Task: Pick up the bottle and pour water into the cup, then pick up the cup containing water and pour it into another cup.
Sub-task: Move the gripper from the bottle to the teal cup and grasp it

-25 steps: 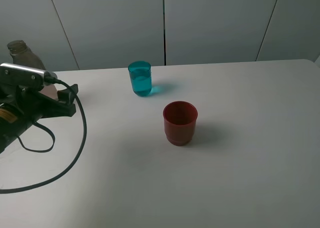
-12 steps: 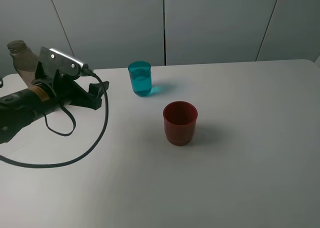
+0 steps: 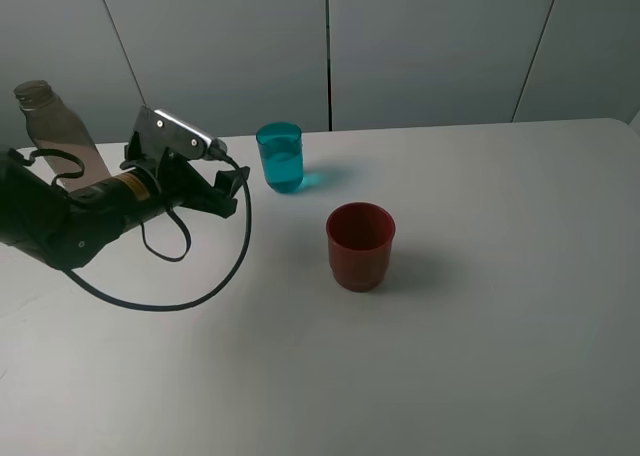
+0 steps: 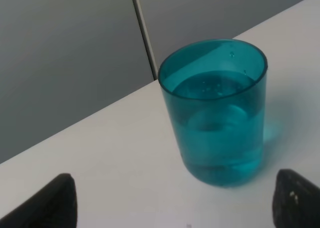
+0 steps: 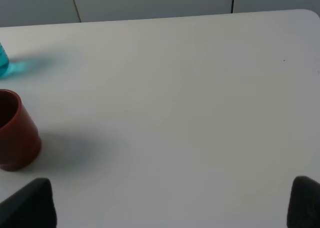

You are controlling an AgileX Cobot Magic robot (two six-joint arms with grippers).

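Our left gripper (image 3: 232, 189) hangs wide open and empty, just short of the cup (image 3: 279, 157) (well filled with water). Near it stands another cup (image 3: 360, 246), the bottle (image 3: 55, 126) well apart. We risk spilling if a finger clips the rim on closing in.

A white table (image 3: 480, 356) stands before a grey panelled wall (image 3: 430, 46), seemingly touching it.

Only bare table (image 3: 300, 216) separates the left gripper (image 3: 236, 188) from the teal cup (image 3: 279, 157) (water inside). The red cup (image 3: 360, 244) stands near the teal cup's front right; the bottle (image 3: 50, 131) stands well left of it.
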